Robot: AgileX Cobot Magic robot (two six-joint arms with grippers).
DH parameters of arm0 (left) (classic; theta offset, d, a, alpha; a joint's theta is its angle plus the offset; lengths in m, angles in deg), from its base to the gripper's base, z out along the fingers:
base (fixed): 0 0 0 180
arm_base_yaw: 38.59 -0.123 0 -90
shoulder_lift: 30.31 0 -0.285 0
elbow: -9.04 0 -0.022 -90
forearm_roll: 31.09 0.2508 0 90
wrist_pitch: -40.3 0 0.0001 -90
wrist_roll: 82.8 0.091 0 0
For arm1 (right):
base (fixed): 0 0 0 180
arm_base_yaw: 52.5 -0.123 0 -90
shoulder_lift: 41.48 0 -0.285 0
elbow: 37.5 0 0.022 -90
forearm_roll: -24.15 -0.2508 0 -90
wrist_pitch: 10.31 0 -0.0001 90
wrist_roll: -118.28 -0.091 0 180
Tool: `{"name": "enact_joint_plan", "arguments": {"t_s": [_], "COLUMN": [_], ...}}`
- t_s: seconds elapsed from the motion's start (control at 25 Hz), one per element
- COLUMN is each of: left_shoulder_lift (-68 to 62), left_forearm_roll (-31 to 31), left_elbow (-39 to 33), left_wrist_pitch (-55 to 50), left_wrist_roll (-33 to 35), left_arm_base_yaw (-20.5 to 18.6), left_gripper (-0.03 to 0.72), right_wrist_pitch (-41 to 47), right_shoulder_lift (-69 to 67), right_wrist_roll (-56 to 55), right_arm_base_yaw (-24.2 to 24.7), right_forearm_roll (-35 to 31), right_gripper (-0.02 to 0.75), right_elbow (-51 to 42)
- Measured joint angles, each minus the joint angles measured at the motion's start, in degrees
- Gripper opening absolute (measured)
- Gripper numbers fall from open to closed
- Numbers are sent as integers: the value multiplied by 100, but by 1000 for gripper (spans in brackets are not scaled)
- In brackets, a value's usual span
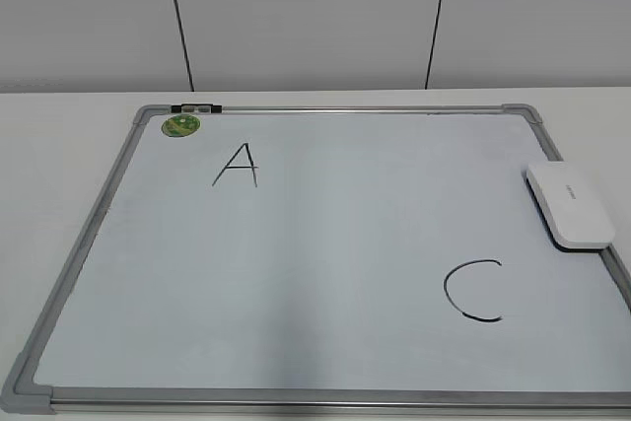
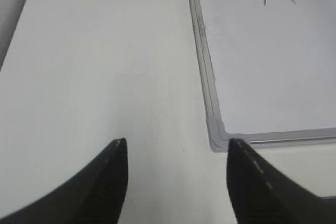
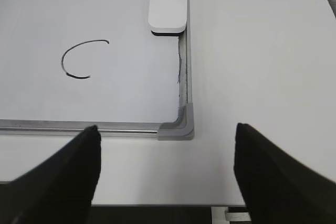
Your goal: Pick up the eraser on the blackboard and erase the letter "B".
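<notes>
The blackboard [image 1: 325, 244] is a white board with a grey frame, lying flat on the table. The white eraser [image 1: 569, 205] lies on its right edge; it also shows in the right wrist view [image 3: 168, 2]. A black "A" [image 1: 237, 165] and a black "C" [image 1: 473, 290] are on the board. No letter "B" shows anywhere on the board. My left gripper [image 2: 176, 148] is open and empty over the table, left of the board's near left corner [image 2: 218, 137]. My right gripper [image 3: 165, 129] is open and empty in front of the near right corner [image 3: 178, 127]. Neither gripper shows in the exterior view.
A round green sticker [image 1: 181, 125] sits at the board's far left corner. The white table [image 1: 59, 155] surrounds the board. A grey panelled wall [image 1: 315, 17] stands behind. The table's front edge [image 3: 157, 205] lies just below my right gripper.
</notes>
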State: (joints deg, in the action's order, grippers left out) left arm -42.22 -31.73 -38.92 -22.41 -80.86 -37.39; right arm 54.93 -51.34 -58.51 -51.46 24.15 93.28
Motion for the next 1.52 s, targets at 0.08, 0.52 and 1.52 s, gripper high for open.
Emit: {"name": "enact_joint_plan", "arguments": {"t_s": [0.08,0.52,1.52], "left_shoulder_lift": [155,356,356], "left_forearm_roll": [0,0,0], "left_elbow": [0,0,0], "left_wrist_pitch": [-9,-24,-24], "left_wrist_roll": [0,0,0], "left_arm_base_yaw": [0,0,0], "left_gripper": [442,441,310], "right_wrist_pitch": [0,0,0], "right_shoulder_lift": [99,304,304], "right_wrist_roll": [0,0,-3], "right_arm_base_yaw": [0,0,0], "right_forearm_roll": [-40,0,-40], "right_gripper": [587,587,587], "right_elbow": [0,0,0]}}
